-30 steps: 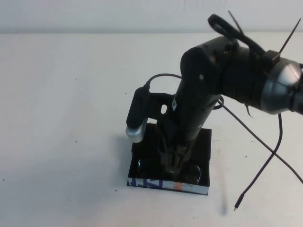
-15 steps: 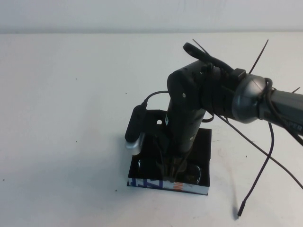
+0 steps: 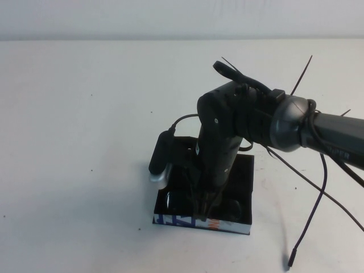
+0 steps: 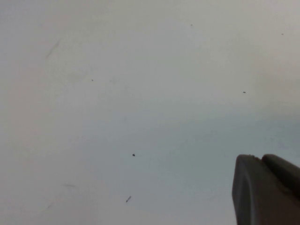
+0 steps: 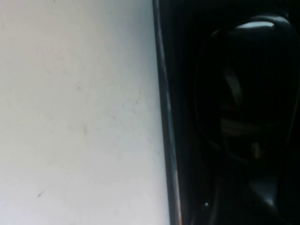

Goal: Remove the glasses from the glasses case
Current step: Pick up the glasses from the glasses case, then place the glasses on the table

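Note:
The glasses case (image 3: 187,220) is a black open box on the white table, its white front edge printed with blue and orange marks. The glasses (image 3: 236,208) lie inside it, and I see lens glints on both sides of my arm. My right gripper (image 3: 203,214) reaches straight down into the case, at the middle of the glasses near the front edge. In the right wrist view I see the case wall (image 5: 164,117) and one dark lens (image 5: 243,84) close up. My left gripper (image 4: 260,161) hangs shut and empty over bare table, seen only in the left wrist view.
A thin black cable (image 3: 311,213) from the right arm trails over the table to the right of the case, with its loose end near the front edge. The white table (image 3: 74,142) lies open to the left and behind.
My right arm has come straight down over the case. Its gripper has moved down inside the case at the glasses. The case has not moved.

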You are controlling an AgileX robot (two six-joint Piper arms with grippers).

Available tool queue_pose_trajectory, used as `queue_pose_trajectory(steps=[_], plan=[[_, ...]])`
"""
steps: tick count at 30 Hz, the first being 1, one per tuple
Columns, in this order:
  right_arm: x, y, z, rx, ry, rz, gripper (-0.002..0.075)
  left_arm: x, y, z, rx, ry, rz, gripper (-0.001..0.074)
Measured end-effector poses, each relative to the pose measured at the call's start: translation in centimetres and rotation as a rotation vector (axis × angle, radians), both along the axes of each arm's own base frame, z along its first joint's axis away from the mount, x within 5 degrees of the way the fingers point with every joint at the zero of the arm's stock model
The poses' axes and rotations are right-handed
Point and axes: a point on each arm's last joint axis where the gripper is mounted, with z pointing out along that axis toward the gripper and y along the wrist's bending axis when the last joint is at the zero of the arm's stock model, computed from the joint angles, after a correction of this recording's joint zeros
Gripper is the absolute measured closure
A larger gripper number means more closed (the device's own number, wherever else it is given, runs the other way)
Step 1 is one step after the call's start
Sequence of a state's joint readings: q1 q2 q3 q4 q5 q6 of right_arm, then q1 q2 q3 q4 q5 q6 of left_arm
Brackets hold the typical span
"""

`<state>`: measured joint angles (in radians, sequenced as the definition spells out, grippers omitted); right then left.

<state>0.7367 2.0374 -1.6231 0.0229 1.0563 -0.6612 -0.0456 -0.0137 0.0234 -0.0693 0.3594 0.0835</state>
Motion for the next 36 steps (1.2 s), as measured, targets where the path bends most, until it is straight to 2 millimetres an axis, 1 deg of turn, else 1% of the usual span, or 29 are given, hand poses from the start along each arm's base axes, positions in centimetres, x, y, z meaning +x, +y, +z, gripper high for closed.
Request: queue_pose_trajectory(steps=[1, 3, 4, 6, 12, 16, 18, 20, 24, 29, 32, 36], plan=[[0.0, 0.0, 0.0, 0.000, 0.000, 0.000, 0.0547, 0.0, 0.0, 0.0, 0.000, 0.000, 0.000, 0.0740], [0.0, 0.0, 0.0, -0.006, 0.000, 0.002, 0.0634, 0.0, 0.0, 0.0, 0.000, 0.000, 0.000, 0.0740], [0.0, -0.1, 0.0, -0.011, 0.002, 0.003, 0.0664, 0.0, 0.0, 0.0, 0.000, 0.000, 0.000, 0.0740], [-0.1, -0.1, 0.0, -0.018, 0.011, 0.004, 0.0698, 0.0, 0.0, 0.0, 0.000, 0.000, 0.000, 0.0740], [-0.1, -0.1, 0.3, -0.021, 0.018, 0.006, 0.0715, 0.0, 0.0, 0.0, 0.000, 0.000, 0.000, 0.0740], [0.1, -0.1, 1.1, -0.027, 0.009, 0.011, 0.0725, 0.0, 0.0, 0.0, 0.000, 0.000, 0.000, 0.0740], [0.3, 0.1, 1.9, -0.023, -0.004, 0.013, 0.0725, 0.0, 0.0, 0.0, 0.000, 0.000, 0.000, 0.0739], [0.4, 0.1, 3.0, -0.002, -0.023, 0.001, 0.0726, 0.0, 0.0, 0.0, 0.000, 0.000, 0.000, 0.0740], [0.0, -0.3, 6.1, 0.034, -0.078, -0.005, 0.0726, 0.0, 0.0, 0.0, 0.000, 0.000, 0.000, 0.0740], [-0.6, -1.7, 8.6, 0.002, -0.126, -0.049, 0.0726, 0.0, 0.0, 0.0, 0.000, 0.000, 0.000, 0.0740], [-0.3, -2.7, 9.6, 0.011, -0.137, -0.103, 0.0727, 0.0, 0.0, 0.0, 0.000, 0.000, 0.000, 0.0740], [0.4, -4.7, 11.1, 0.075, -0.123, -0.200, 0.0727, 0.0, 0.0, 0.0, 0.000, 0.000, 0.000, 0.0740]])
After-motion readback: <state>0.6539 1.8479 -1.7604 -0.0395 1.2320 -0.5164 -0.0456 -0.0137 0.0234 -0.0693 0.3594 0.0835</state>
